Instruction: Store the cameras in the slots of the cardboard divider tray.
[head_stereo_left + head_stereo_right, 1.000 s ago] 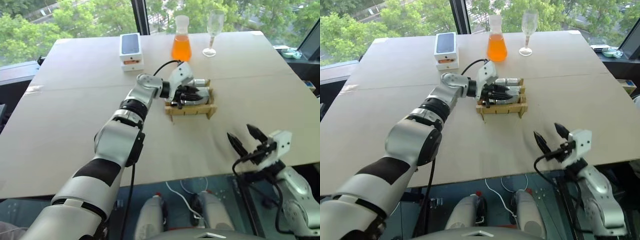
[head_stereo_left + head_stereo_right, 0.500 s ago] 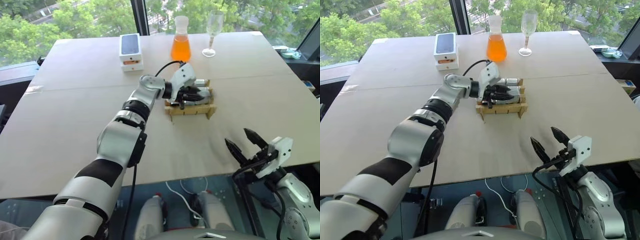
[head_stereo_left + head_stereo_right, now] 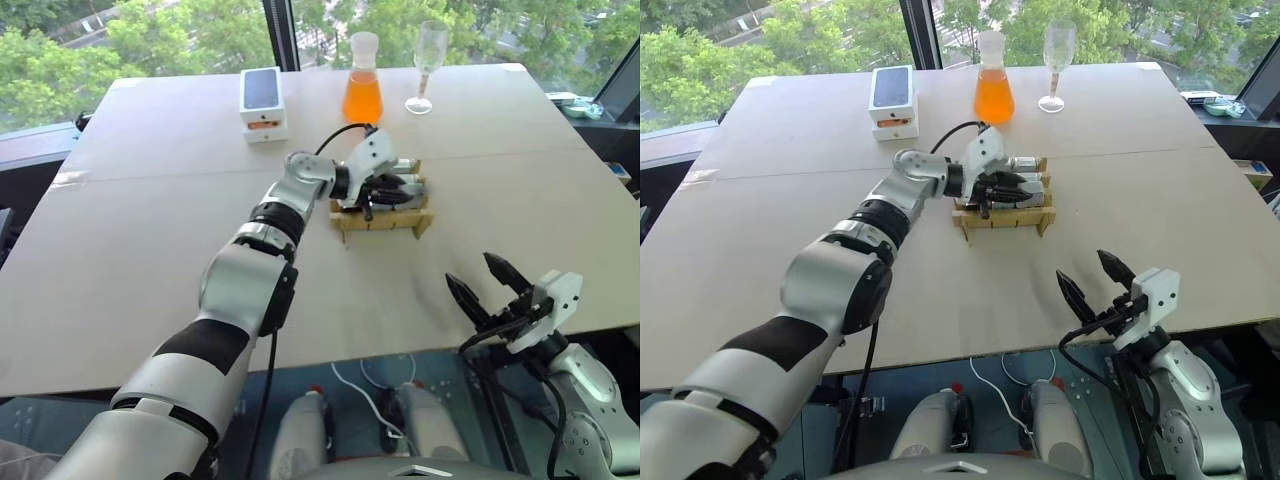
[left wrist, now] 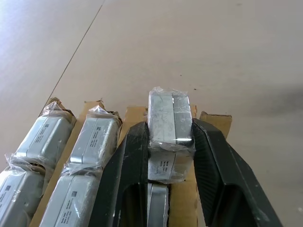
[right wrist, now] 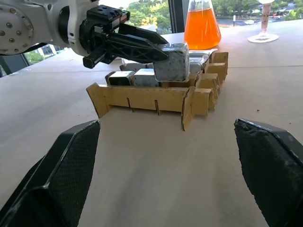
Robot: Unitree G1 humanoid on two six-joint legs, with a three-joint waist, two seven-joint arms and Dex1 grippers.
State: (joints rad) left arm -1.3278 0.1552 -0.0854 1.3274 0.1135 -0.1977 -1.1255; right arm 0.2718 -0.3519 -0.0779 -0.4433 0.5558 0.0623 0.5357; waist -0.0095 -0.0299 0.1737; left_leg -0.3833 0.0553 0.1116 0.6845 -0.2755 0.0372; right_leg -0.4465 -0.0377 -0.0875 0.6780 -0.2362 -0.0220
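Left gripper (image 4: 170, 142) pinched a wrapped camera (image 4: 169, 120) over the cardboard divider tray (image 5: 142, 97).
Right gripper (image 3: 490, 285) was spread wide, near tray.

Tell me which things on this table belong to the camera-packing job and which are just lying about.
Part of the job:
- cardboard divider tray
- cameras already in the tray
- camera held over the tray by the left gripper

Just lying about:
- stacked white phone boxes
- flask of orange liquid
- wine glass
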